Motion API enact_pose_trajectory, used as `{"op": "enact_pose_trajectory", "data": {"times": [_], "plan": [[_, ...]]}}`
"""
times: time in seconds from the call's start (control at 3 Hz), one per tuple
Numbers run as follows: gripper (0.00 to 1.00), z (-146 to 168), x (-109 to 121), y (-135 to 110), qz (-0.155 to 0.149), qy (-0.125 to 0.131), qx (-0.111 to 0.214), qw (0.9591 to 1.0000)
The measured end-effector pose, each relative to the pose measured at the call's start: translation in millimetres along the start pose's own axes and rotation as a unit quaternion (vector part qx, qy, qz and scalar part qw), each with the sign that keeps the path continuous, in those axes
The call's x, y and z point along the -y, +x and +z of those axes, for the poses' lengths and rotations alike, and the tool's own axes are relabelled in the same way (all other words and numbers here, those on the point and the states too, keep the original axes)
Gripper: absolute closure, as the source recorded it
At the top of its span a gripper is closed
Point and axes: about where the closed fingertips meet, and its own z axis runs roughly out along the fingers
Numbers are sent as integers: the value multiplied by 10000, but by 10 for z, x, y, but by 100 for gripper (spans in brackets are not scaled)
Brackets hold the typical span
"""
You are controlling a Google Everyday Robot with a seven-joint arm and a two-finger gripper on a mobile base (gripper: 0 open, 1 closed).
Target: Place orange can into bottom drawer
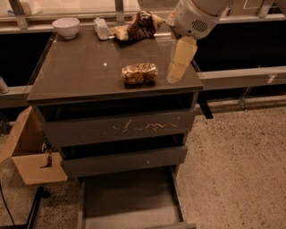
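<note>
Pale cream gripper (pixel 178 67), grip state impossible to tell, hovers just right of the shiny orange-gold can (pixel 140 74). Below the can, the shallow grey-brown bottom drawer (pixel 129 199) lies open.

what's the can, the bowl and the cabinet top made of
Can: likely thin metal, shiny mottled print catching light. Bowl: probably ceramic or plastic, smooth plain white. Cabinet top: looks like laminate or coated wood, smooth brown with soft glare. Pincer hangs beside the can.

I'm watching my white, rounded arm (pixel 196 13) with its dotted vent (pixel 199 26) carrying a cream gripper (pixel 175 76) above the cabinet top (pixel 80 71).
</note>
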Motion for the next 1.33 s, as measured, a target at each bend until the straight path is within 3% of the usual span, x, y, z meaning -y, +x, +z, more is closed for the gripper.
{"op": "enact_pose_trajectory", "data": {"times": [0.33,0.67,1.0,1.33], "plan": [[0,328,149,-179,-165,-93,167,9997],[0,329,149,-179,-165,-95,168,9997],[0,403,187,-170,-179,-304,258,9990],[0,460,360,-185,-266,-375,393,9982]]}}
